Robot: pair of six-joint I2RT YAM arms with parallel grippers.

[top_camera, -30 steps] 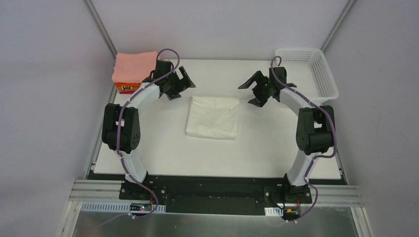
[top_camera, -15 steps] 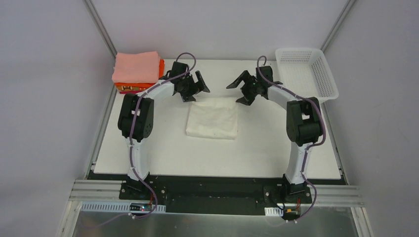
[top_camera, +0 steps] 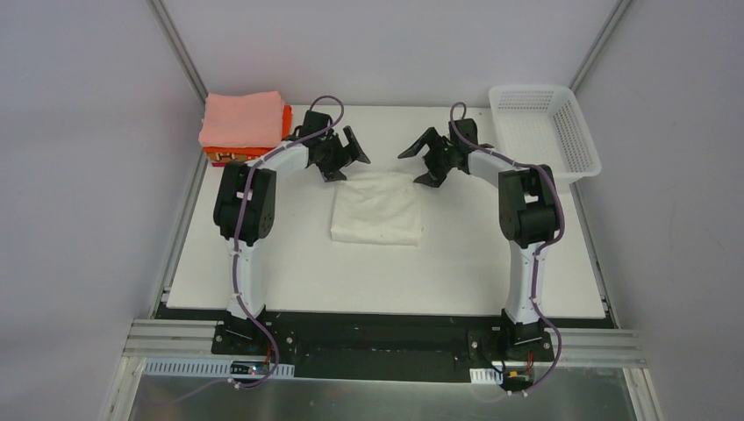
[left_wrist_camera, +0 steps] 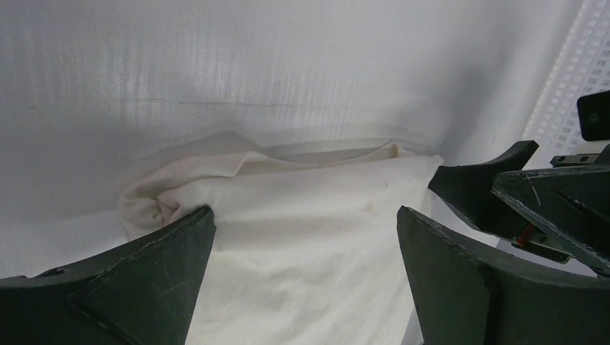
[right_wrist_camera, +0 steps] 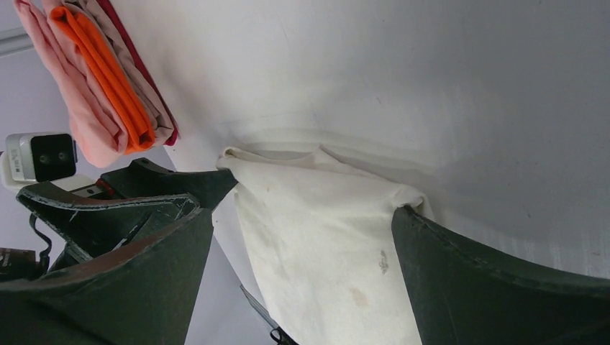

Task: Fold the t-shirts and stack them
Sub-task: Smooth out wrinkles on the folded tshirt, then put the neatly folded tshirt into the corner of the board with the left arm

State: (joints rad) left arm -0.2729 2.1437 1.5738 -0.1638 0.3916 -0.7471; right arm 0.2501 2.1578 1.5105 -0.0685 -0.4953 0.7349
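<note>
A cream-white t-shirt (top_camera: 377, 208) lies folded in a rectangle mid-table. My left gripper (top_camera: 351, 160) hovers open at its far-left corner, and my right gripper (top_camera: 408, 168) hovers open at its far-right corner. In the left wrist view the cream cloth (left_wrist_camera: 302, 244) fills the gap of the left gripper (left_wrist_camera: 306, 223), apart from both fingers. The right wrist view shows the same cloth (right_wrist_camera: 324, 244) under the wide right gripper (right_wrist_camera: 302, 223). Folded t-shirts (top_camera: 243, 123) are stacked at the back left, salmon-pink on top and orange beneath, with a magenta edge (right_wrist_camera: 144, 79).
A white lattice basket (top_camera: 544, 132) stands at the back right corner of the table, close behind my right arm. The table's white surface (top_camera: 289, 263) stretches in front of the cream shirt. Grey walls enclose the back and sides.
Both arms have swung inward from the table's sides to the far corners of the cream shirt. Both grippers stayed open, and the shirt has not moved.
</note>
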